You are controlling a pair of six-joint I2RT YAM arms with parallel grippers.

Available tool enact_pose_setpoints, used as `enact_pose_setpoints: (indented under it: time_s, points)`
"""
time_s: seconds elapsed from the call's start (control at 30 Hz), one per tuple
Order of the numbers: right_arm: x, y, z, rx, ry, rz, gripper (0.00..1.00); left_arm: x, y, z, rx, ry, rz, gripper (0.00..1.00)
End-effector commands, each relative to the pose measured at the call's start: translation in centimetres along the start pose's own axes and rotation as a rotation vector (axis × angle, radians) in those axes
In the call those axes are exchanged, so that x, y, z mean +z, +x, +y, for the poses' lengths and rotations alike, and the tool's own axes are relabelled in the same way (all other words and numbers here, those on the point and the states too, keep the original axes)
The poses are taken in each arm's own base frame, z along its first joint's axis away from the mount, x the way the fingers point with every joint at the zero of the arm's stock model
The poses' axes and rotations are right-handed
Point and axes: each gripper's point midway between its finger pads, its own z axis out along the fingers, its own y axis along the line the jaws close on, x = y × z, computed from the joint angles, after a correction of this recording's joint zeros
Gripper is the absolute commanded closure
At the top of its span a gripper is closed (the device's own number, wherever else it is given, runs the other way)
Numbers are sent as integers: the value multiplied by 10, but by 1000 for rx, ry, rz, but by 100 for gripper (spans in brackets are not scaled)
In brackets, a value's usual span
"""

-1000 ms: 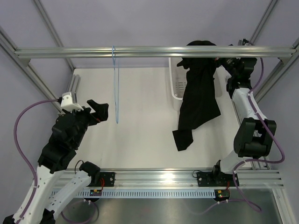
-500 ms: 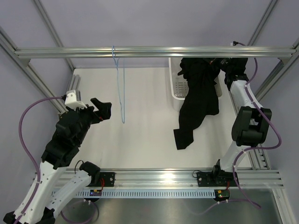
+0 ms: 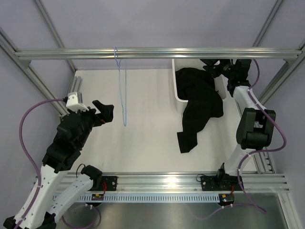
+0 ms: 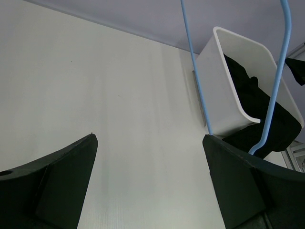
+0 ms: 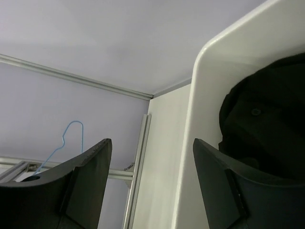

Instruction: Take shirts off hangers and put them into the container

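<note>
No legible text, label, brand or number on white basket (image 3: 175,88), black shirt (image 3: 202,105) or light-blue hanger (image 4: 276,81).

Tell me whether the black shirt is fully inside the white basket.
Only partly in. Part of the shirt lies inside the basket; the rest hangs over its near rim onto the table.

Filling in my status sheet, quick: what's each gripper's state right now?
Left gripper: open, holding nothing.
Right gripper: open, holding nothing.
</note>
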Motion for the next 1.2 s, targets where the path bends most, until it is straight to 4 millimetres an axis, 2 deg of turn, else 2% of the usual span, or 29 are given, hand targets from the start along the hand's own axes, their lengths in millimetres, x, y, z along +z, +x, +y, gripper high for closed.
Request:
enact_pose_setpoints:
  time_s: [0.0,0.03,0.07,0.1,0.13,0.17,0.2,0.23,0.27,0.3,0.33,0.43,0.53,0.6,0.63,0.67,0.73,0.9,0.93,1.03,1.1,1.17]
  points:
    - [-12,5,20,-36,-50,-5,23,1,-10,-9,-2,40,-35,1]
    - [-19,4,30,-55,-63,-29,23,0,-10,-9,2,38,-35,1]
    - [-25,12,21,-34,-42,-32,22,0,-10,-8,5,36,-34,1]
    - [-30,14,23,-37,-45,-46,22,0,-11,-8,5,35,-36,1]
    - [-40,14,36,-54,-55,-66,22,-1,-11,-8,5,35,-36,1]
    - [-47,25,26,-39,-34,-65,23,-1,-10,-8,5,34,-35,1]
    - [-53,28,28,-49,-34,-72,22,-1,-11,-8,5,35,-36,1]
    - [-66,30,43,-76,-44,-96,23,-1,-10,-8,4,37,-33,1]
    - [-73,38,35,-90,-20,-99,23,-1,-10,-9,2,41,-34,1]
    - [-79,41,37,-107,-15,-102,23,-1,-10,-10,0,47,-33,1]
    - [-92,46,48,-119,-7,-104,23,-2,-10,-11,-1,52,-32,1]
    - [-111,65,46,-135,23,-87,23,-4,-10,-12,-11,61,-34,1]
    - [-142,83,59,-156,38,-100,23,-4,-9,-10,-14,57,-33,1]
    - [-154,104,49,-109,54,-65,23,-5,-9,-8,-11,46,-35,1]
    - [-167,114,55,-105,49,-69,23,-6,-9,-7,-10,42,-38,1]
    - [-173,125,41,-71,86,-66,23,-7,-9,-5,-6,36,-37,1]
    - [-193,145,36,-56,123,-59,23,-9,-14,-6,-8,34,-50,1]
    - [-233,181,1,-104,308,-14,26,-8,-12,-12,-21,59,-30,1]
    - [-242,193,-7,-87,352,18,27,-7,-11,-12,-25,59,-28,1]
    - [-256,210,-25,-96,442,76,29,-4,-6,-12,-27,57,-17,1]
    - [-259,219,-37,-75,493,105,30,-4,-5,-11,-29,58,-15,1]
    - [-253,231,-48,-23,544,155,30,-2,-3,-11,-35,56,-12,1]
